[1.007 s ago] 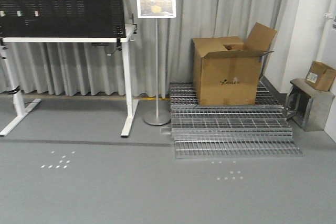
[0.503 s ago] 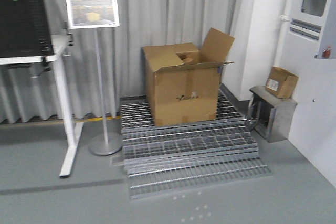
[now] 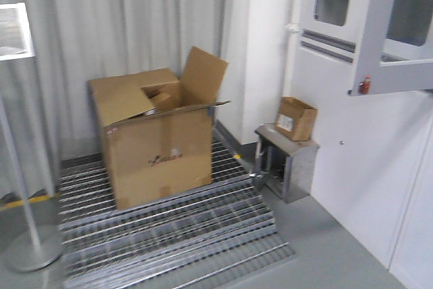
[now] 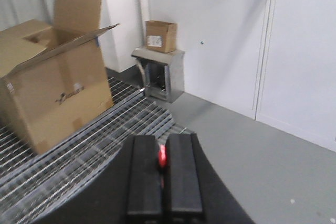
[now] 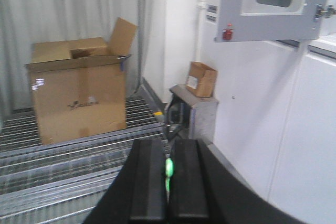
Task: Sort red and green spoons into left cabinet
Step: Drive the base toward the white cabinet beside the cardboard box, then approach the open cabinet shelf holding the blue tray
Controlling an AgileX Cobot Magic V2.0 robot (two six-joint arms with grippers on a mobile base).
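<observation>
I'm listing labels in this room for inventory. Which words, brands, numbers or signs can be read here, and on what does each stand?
Nothing reads clearly.
Big cardboard box: dark logo print on its side, too blurred to read.
Small cardboard box: white label, too small to read.
Sign on a stand: blurred, nothing legible.
Cabinet door: small red mark, no text visible.

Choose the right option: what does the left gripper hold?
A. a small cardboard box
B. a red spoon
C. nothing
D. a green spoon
B: the left wrist view shows the red spoon pinched in the shut left gripper; the green spoon sits in the right gripper.
</observation>
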